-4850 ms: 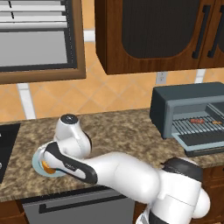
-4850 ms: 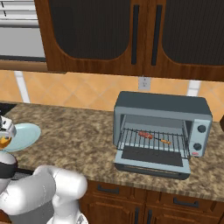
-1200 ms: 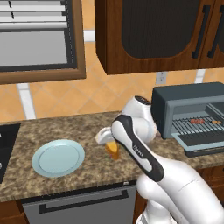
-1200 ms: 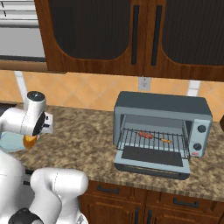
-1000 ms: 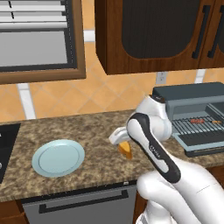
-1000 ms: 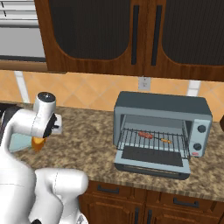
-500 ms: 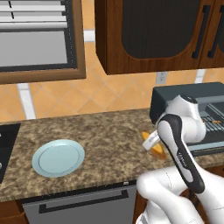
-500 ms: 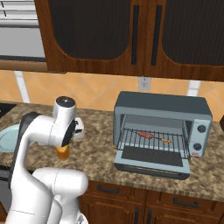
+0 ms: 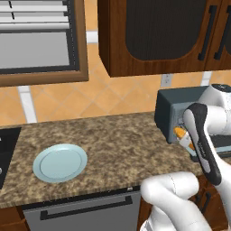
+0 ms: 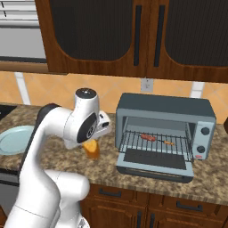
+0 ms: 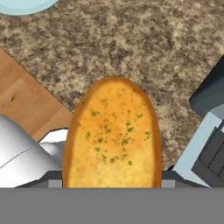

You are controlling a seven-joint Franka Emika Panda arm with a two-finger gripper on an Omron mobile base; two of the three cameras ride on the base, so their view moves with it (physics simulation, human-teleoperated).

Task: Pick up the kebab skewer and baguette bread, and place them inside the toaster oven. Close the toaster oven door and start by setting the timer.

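The golden-orange baguette bread point(image 10: 92, 149) hangs above the counter, held in my gripper point(image 10: 93, 142), which is shut on it. In the hand view the baguette bread point(image 11: 113, 140) sits between the fingertips. It hangs just left of the toaster oven point(image 10: 164, 109), close to its left front corner. The toaster oven door point(image 10: 155, 165) lies open and flat in front. On the wire rack inside rests the kebab skewer point(image 10: 153, 138). From the left base view the baguette bread point(image 9: 184, 135) shows in front of the toaster oven point(image 9: 177, 108).
A pale blue plate point(image 9: 60, 162) sits bare on the granite counter point(image 9: 117, 144) to the left. Brown wooden cabinets point(image 10: 133, 35) hang above the oven. A dark stovetop point(image 9: 5, 153) lies at the far left. The oven's two knobs point(image 10: 203, 140) are on its right side.
My arm has swung right across the counter with the baguette in the gripper, from over the plate to just left of the open oven. The skewer has stayed on the rack.
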